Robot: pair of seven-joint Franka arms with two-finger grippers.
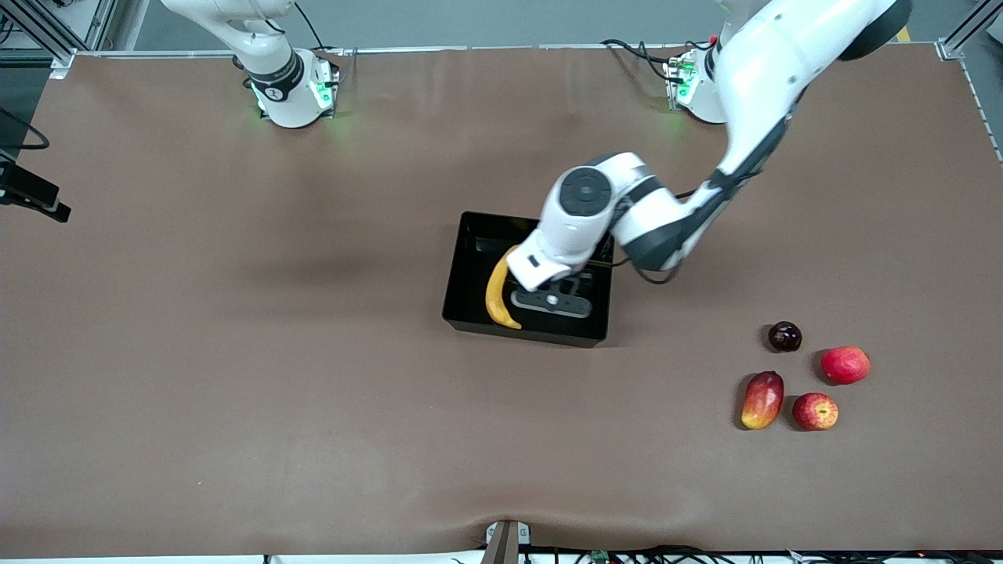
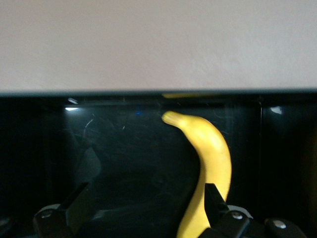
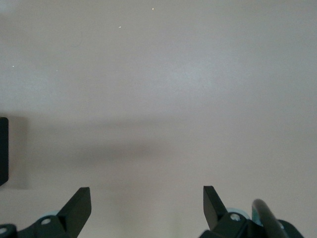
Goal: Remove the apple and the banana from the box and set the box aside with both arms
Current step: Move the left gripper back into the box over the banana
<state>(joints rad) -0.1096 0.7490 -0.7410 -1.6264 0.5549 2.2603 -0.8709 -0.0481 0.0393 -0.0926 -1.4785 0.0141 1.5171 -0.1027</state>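
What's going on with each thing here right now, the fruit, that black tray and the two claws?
banana: lying in the tray, not gripped.
black tray: upright on the table, holding only the banana.
apple: on the table, untouched.
left gripper: open, over the tray.
right gripper: open, empty, over bare table; arm waits.

The left arm is reaching from its base down to the black tray (image 1: 470, 274) at table centre, its left gripper (image 1: 551, 301) hanging over the tray floor. The banana (image 1: 497, 291) is lying inside the tray, at 9 o'clock from that gripper. Toward 4 o'clock from the tray, the apple (image 1: 815, 411), mango (image 1: 762, 400), plain red fruit (image 1: 845, 365) and dark round fruit (image 1: 784, 336) are sitting clustered together.
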